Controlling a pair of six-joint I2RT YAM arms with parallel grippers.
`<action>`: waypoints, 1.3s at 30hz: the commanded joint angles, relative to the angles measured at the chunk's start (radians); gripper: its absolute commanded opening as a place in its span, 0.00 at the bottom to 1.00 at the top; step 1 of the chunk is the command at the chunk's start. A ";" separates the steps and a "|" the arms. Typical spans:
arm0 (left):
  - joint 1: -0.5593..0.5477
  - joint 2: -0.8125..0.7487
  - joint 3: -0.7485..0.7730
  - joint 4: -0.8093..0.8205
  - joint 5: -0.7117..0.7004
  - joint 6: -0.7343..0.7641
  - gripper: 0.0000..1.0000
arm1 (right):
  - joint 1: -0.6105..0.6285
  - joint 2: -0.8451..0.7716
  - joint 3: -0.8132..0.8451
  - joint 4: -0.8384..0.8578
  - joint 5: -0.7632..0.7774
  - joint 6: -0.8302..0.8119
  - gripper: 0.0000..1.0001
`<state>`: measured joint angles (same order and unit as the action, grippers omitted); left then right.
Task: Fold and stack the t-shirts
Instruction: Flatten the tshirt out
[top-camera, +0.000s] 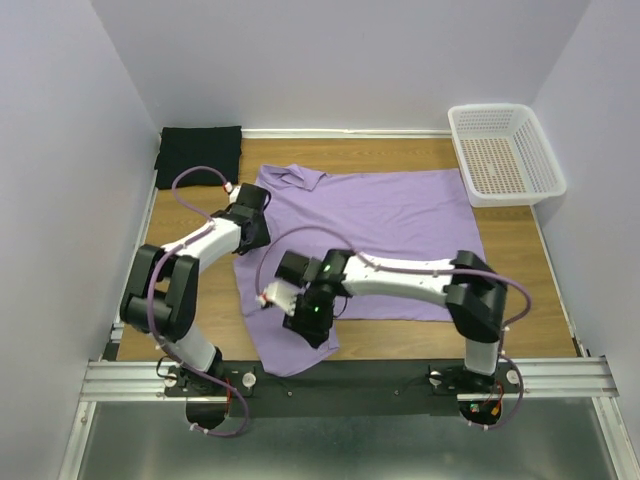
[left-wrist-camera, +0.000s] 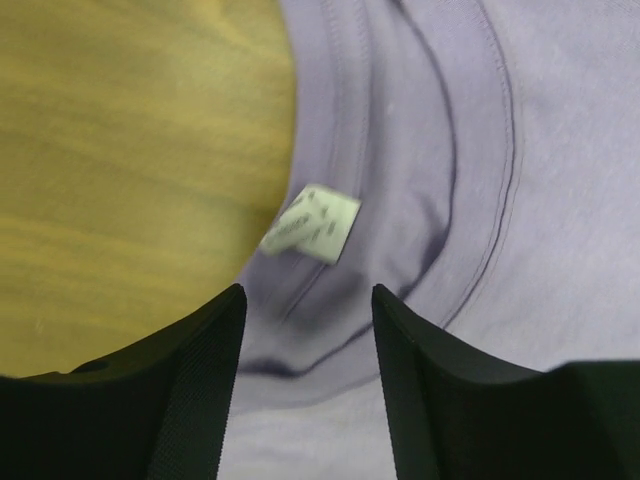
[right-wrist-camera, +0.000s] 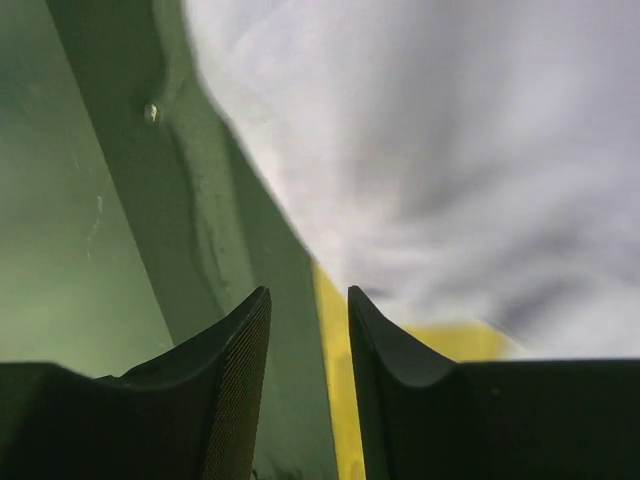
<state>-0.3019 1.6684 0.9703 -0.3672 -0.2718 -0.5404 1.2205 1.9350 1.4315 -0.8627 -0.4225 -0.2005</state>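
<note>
Folding pending: purple shirt (top-camera: 380, 225) flat | black shirt (top-camera: 198, 155) folded, far-left corner | left gripper (left-wrist-camera: 308, 295) wide over collar (left-wrist-camera: 345, 110) | right gripper (right-wrist-camera: 308, 295) narrow, empty, near edge

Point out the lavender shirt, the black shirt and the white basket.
lavender shirt (top-camera: 400, 215), top view, middle of its body.
black shirt (top-camera: 198, 155), top view, centre of the cloth.
white basket (top-camera: 540, 150), top view, right wall.

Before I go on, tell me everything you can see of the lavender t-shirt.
The lavender t-shirt looks like soft plain knit, short-sleeved, spread mostly flat on the wooden table, neck toward the far left. Its stitched collar carries a small white label. One sleeve reaches the table's near edge. The left pincer is at the collar, the right pincer by the near sleeve, both with jaws apart, neither gripping cloth.
</note>
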 joint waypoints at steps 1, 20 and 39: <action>0.006 -0.162 -0.027 -0.042 -0.052 -0.088 0.64 | -0.131 -0.154 -0.009 0.077 0.092 0.082 0.46; -0.097 -0.006 0.070 -0.114 -0.040 -0.075 0.70 | -0.743 -0.329 -0.373 0.343 0.472 0.455 0.55; 0.049 -0.179 -0.216 -0.219 0.002 -0.102 0.68 | -0.745 -0.380 -0.602 0.317 0.332 0.566 0.70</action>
<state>-0.2810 1.5105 0.7975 -0.4606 -0.2626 -0.6495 0.4763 1.5734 0.8764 -0.5163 -0.0231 0.3286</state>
